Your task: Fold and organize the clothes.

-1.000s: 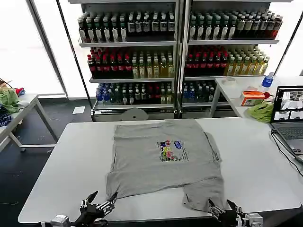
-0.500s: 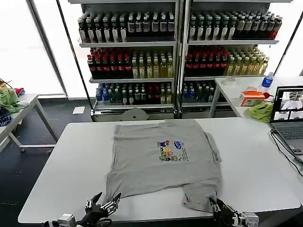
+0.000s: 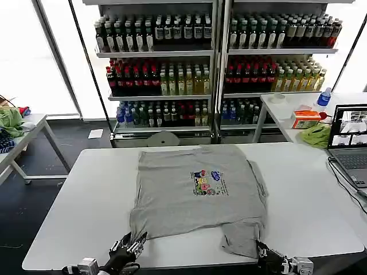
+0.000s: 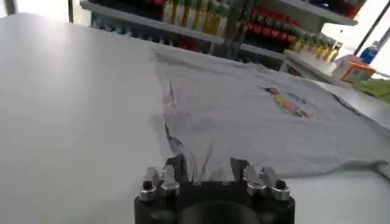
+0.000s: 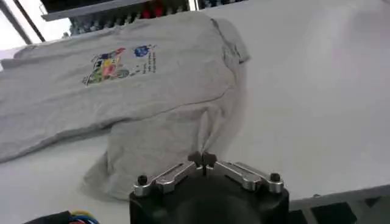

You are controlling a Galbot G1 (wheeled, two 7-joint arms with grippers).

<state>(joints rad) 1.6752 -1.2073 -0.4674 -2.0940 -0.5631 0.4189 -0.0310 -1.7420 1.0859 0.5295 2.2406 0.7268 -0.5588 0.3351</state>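
Note:
A light grey short-sleeved shirt (image 3: pixel 195 195) with a small multicoloured chest print (image 3: pixel 206 182) lies spread on the white table (image 3: pixel 86 195), its bottom hem toward me. My left gripper (image 3: pixel 132 245) sits at the table's front edge by the shirt's lower left corner. In the left wrist view this gripper (image 4: pixel 208 165) is nearly shut, and the shirt's hem (image 4: pixel 201 152) lies between its fingers. My right gripper (image 3: pixel 266 260) is at the lower right corner. In the right wrist view that gripper (image 5: pixel 203 159) is shut, pinching a ridge of the shirt (image 5: pixel 158 140).
A laptop (image 3: pixel 350 143) with its cable, a bright green cloth (image 3: pixel 315 136), an orange box (image 3: pixel 305 118) and a blue bottle (image 3: pixel 324 97) are at the right. Drink shelves (image 3: pixel 212 57) stand behind. A side table (image 3: pixel 23 132) with cloths is at the left.
My left gripper has moved down at the shirt's lower left corner. The right gripper has closed its fingers at the lower right hem.

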